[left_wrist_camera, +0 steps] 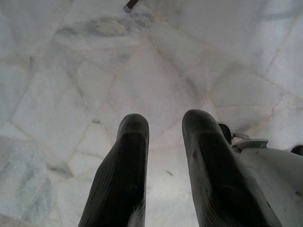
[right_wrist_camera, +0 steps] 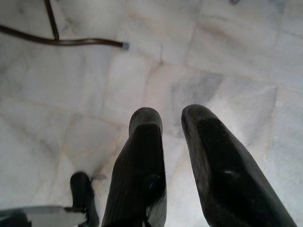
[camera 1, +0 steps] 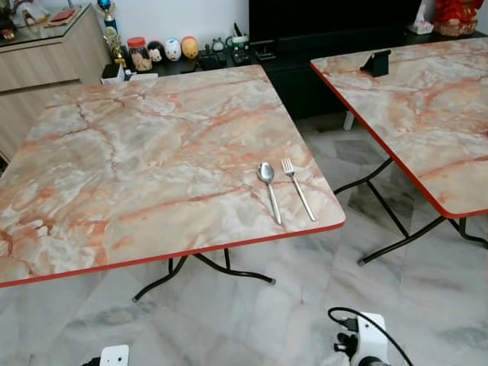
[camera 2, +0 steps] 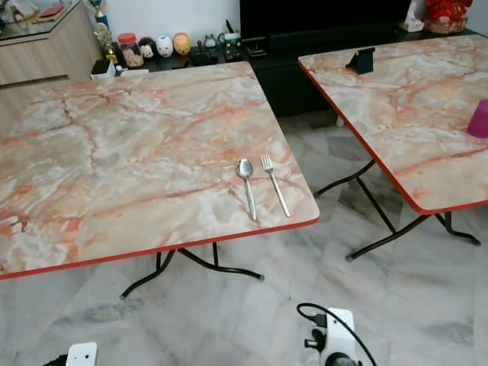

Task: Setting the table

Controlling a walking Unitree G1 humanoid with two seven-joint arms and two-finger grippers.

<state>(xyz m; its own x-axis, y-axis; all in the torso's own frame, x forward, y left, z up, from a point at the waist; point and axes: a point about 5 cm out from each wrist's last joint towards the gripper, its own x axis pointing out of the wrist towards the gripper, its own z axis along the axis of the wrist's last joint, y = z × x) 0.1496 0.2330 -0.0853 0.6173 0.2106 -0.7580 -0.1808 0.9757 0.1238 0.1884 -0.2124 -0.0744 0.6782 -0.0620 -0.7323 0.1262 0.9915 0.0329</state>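
From the head views you see a steel spoon (camera 1: pixel 268 188) and fork (camera 1: pixel 297 187) lying side by side, just apart, near the front right corner of a glossy pink-veined marble-patterned tabletop (camera 1: pixel 145 152) with an orange-red rim, and a second tabletop (camera 1: pixel 427 107) of the same finish well apart to the right. In your left wrist view the left hand (left_wrist_camera: pixel 163 124) hangs over pale marble floor (left_wrist_camera: pixel 156 61), its ribbed black rounded fingers apart and empty. In your right wrist view the right hand (right_wrist_camera: pixel 171 118) hangs likewise, fingers apart with nothing between, near a curved dark metal table leg (right_wrist_camera: pixel 61 41).
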